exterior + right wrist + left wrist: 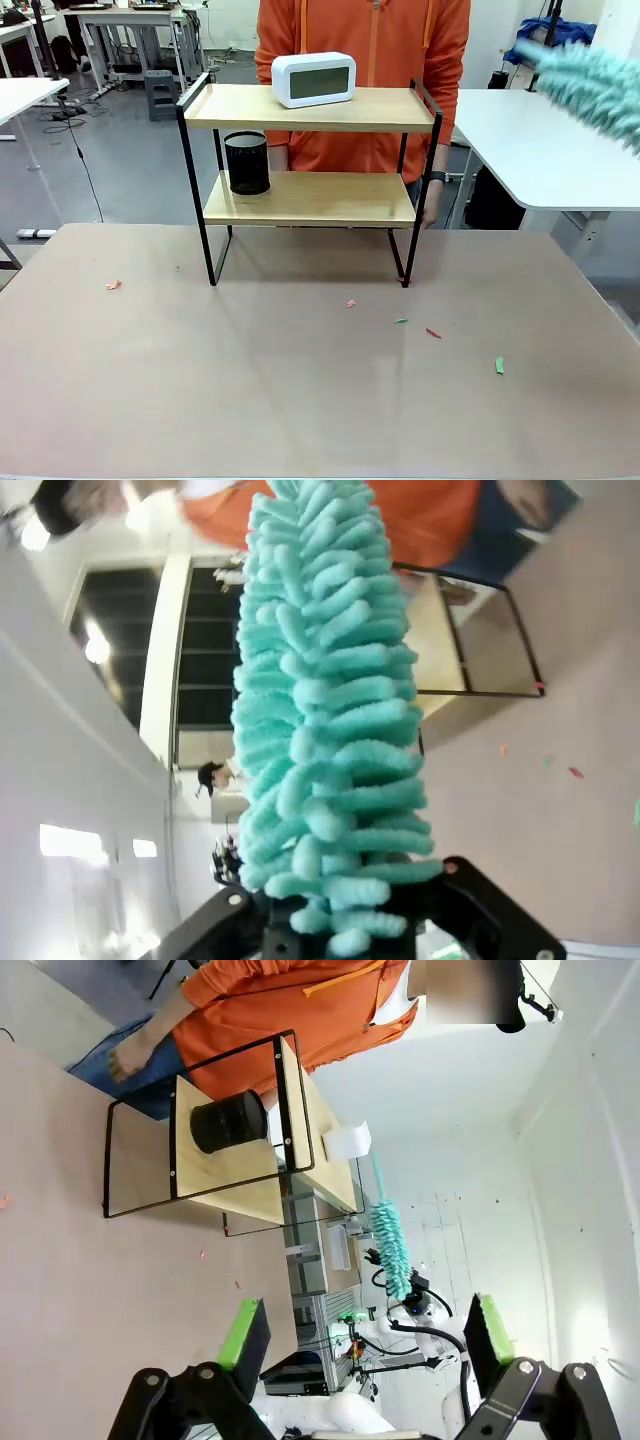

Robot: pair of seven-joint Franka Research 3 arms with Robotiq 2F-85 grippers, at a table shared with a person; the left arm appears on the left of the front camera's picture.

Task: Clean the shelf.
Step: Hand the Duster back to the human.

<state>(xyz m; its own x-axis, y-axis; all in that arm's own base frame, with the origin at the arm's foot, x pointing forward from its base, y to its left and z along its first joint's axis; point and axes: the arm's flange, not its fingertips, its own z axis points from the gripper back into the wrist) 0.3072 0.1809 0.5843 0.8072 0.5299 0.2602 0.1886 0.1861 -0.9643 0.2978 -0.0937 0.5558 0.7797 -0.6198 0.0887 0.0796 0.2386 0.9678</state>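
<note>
A grey floor point(130, 170) is stretching behind the tan surface point(300, 400). White tables point(540, 150) are flanking it on both sides, more desks point(130, 30) are standing at the back, and a black cable point(85, 165) is trailing across the floor.

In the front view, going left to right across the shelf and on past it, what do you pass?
Black mesh cup on the shelf's lower board → white clock on the top board → person's hand by the right rear leg → teal duster at the right edge.
</note>
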